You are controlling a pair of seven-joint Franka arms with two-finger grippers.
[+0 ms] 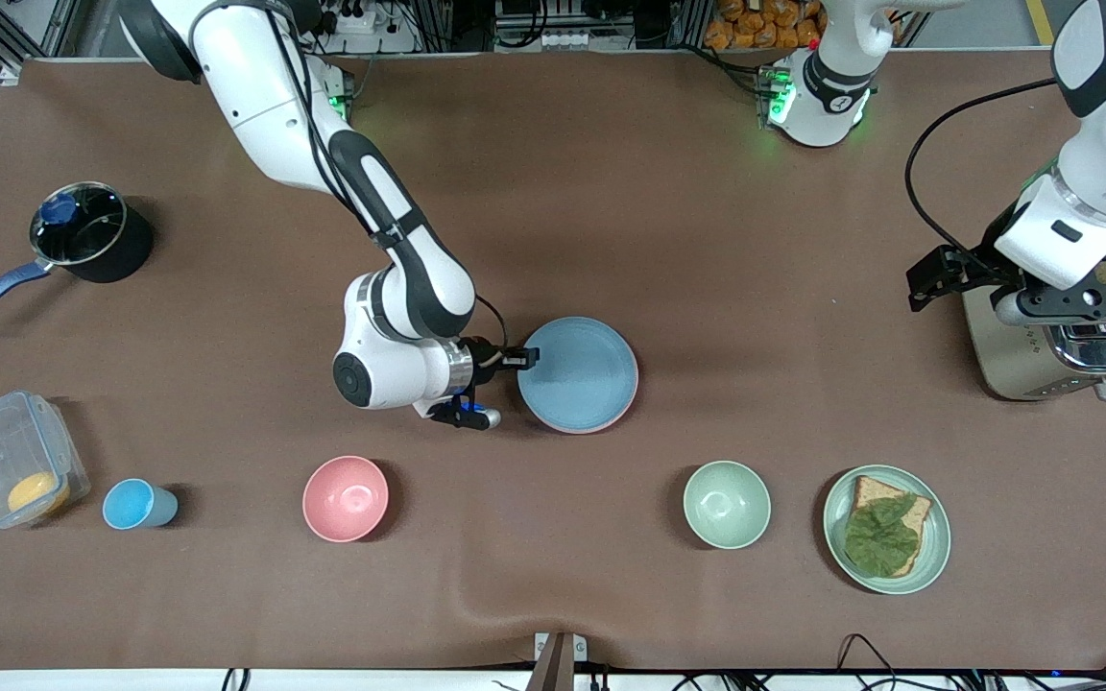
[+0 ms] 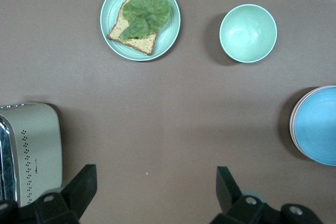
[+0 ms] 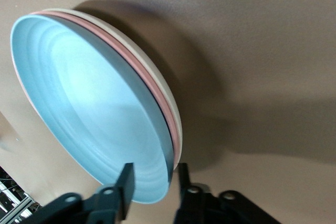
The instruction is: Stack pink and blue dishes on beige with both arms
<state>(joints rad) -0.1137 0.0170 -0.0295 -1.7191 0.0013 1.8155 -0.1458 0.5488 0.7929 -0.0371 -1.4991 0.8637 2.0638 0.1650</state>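
The light blue plate [image 1: 580, 372] lies on top of the pale pink plate [image 3: 137, 62], which rests on the beige plate [image 3: 137, 45], in one stack at mid-table. Only the rims of the lower two show. My right gripper [image 1: 526, 359] is at the stack's edge toward the right arm's end. In the right wrist view it [image 3: 154, 179] is open and straddles the blue plate's rim, one finger over the dish and one outside it. My left gripper [image 2: 156, 187] waits open over the toaster [image 1: 1052, 355], holding nothing.
A pink bowl [image 1: 346, 497], blue cup [image 1: 135, 505] and clear box [image 1: 11, 459] stand nearer the camera toward the right arm's end. A green bowl [image 1: 727, 504] and a green plate with toast [image 1: 887, 529] are toward the left arm's end. A pot [image 1: 87, 233] stands farther back.
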